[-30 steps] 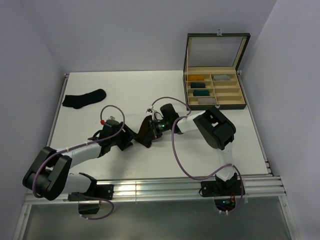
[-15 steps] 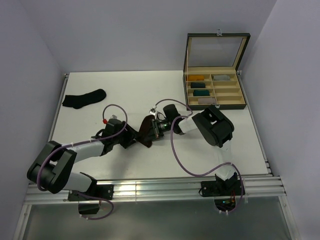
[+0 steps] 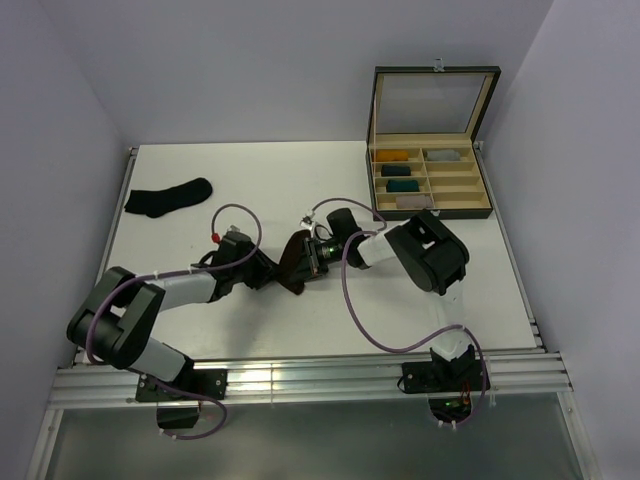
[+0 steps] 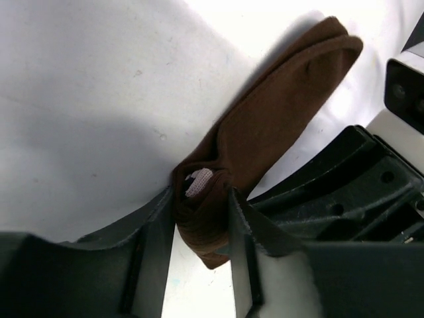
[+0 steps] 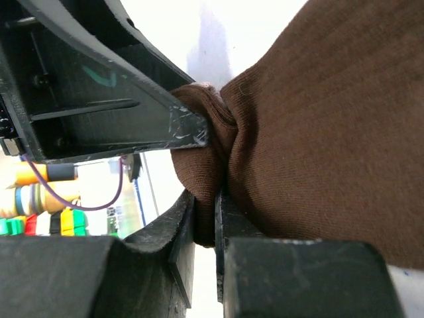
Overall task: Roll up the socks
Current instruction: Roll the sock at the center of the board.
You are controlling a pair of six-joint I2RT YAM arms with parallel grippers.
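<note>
Top external view: the brown sock [image 3: 293,262] lies bunched near the middle of the table [image 3: 250,180], caught between both grippers. The black sock [image 3: 168,197] lies flat and alone at about ten o'clock, so by my reckoning the job is in its later part, with one sock being worked and the other not yet begun. From above the brown sock is a dark lump, and I cannot say how many turns, if any, it has taken. The wrist views show it folded over but no tight bundle. The left arm [image 3: 180,288] stretches low from its base at seven o'clock toward two o'clock. The left gripper [image 3: 268,274] meets the sock's near end with its jaws standing about a third open, and the fabric fills the gap and touches both fingers. The right arm [image 3: 430,255] doubles back from five o'clock, elbow high near the open box [image 3: 430,180] at one o'clock, and its wrist points toward nine o'clock. The right gripper [image 3: 310,256] is all but closed, pinching a fold of the same sock.
</note>
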